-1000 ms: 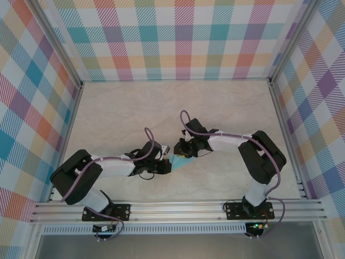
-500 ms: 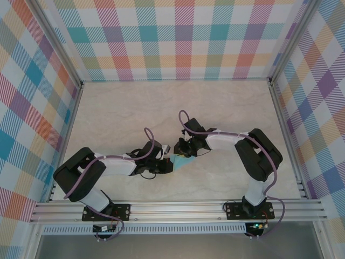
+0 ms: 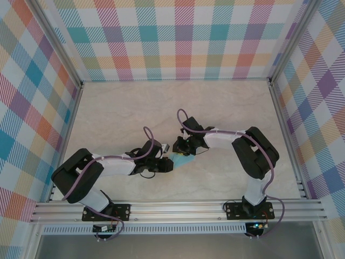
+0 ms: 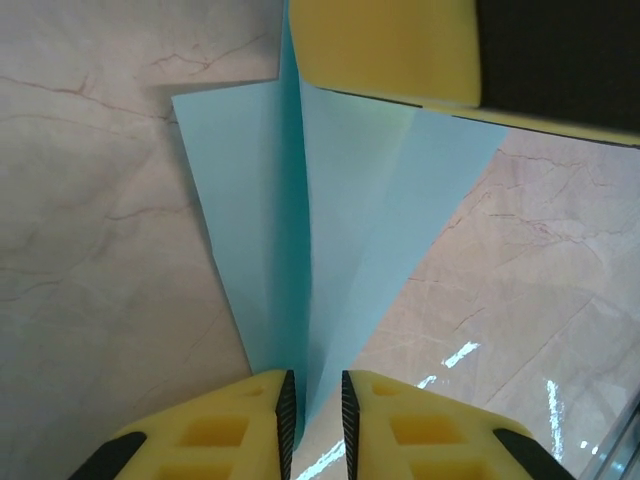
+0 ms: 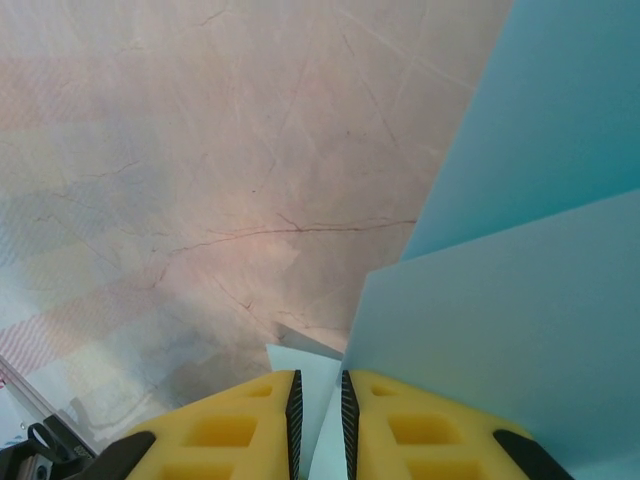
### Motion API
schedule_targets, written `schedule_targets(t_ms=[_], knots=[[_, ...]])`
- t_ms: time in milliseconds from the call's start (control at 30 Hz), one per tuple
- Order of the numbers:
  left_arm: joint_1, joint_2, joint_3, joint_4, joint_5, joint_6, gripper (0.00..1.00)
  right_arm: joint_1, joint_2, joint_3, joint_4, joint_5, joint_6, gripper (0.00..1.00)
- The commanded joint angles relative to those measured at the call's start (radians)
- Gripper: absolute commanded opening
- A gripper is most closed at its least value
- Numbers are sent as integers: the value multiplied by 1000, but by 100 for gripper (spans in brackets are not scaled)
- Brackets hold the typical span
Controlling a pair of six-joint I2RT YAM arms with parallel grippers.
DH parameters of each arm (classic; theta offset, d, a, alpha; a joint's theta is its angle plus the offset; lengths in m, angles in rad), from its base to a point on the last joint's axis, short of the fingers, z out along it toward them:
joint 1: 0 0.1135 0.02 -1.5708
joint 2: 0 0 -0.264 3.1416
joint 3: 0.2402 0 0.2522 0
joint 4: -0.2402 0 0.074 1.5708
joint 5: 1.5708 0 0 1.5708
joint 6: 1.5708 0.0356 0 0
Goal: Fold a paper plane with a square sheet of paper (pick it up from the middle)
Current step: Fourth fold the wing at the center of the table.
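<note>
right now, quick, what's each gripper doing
left gripper: jaws nearly together around the tip of the folded blue paper, grip cannot be told
right gripper: part open around the paper's wide end

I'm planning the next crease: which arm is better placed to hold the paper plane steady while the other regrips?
Right, probably. The right gripper has the wide end of the paper plane between its fingers, giving more paper to hold; the left gripper straddles only the narrow tip.
</note>
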Motion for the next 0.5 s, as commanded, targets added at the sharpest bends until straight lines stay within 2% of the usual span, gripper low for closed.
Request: schedule_targets(t_ms=[0,133,333,467], knots=[[22,-8,14,-40,-34,28,21,0,26,24,-12,1,-11,20],[23,-15,16,-50,-47,41,21,0,33,28,-13,-2,-15,20],[22,-78,16,-89,-79,76,27,0,32,33,-14,-6,-14,20],[23,-69,37,-127,-83,103,29,0,33,36,-16,-5,-15,20]])
